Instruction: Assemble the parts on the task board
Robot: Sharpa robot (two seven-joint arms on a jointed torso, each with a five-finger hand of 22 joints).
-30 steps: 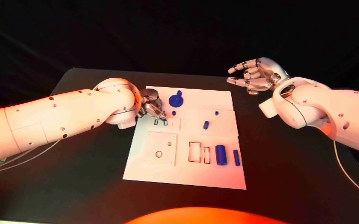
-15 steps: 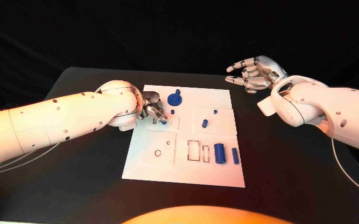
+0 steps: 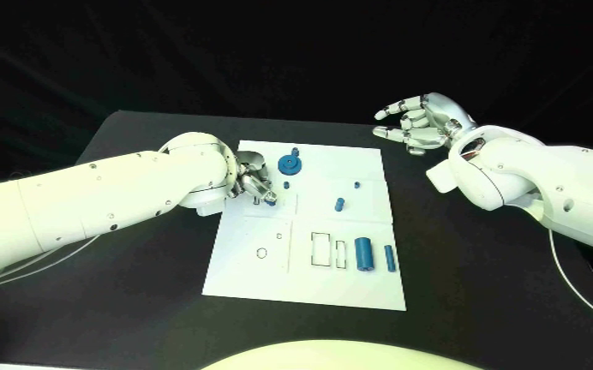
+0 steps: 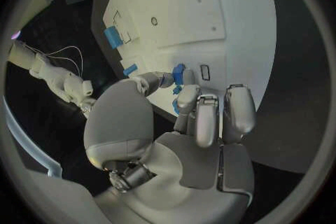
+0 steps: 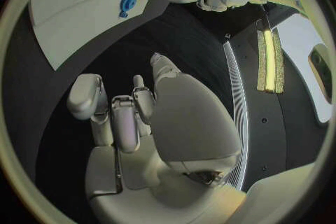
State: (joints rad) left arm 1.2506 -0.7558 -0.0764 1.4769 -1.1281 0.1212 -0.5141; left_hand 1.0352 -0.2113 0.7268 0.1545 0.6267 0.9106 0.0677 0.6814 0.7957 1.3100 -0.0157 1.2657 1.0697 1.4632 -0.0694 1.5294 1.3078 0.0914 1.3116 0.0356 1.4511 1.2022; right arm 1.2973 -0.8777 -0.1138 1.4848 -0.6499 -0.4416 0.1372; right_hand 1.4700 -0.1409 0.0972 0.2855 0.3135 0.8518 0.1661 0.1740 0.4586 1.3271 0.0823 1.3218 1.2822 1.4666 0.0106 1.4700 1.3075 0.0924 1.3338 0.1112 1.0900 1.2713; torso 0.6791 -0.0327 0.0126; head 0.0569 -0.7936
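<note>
Blue part (image 4: 178, 74) stayed pinched in left hand (image 3: 252, 180) near task board (image 3: 371, 293) left edge, insertion pending; right hand (image 3: 420, 123) idled, fingers apart.

One task board (image 3: 309, 241), eight blue parts (image 3: 363, 253), two hands (image 3: 252, 179), one table (image 3: 470, 276)

The left hand (image 3: 251, 180) is crowding the board's (image 3: 346, 289) upper left, while bare table (image 3: 482, 284) is lying open at lower right.

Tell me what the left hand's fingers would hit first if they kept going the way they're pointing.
Probably the small blue part at the fingers of the left hand, then the task board beneath; depth is hard to judge.
</note>
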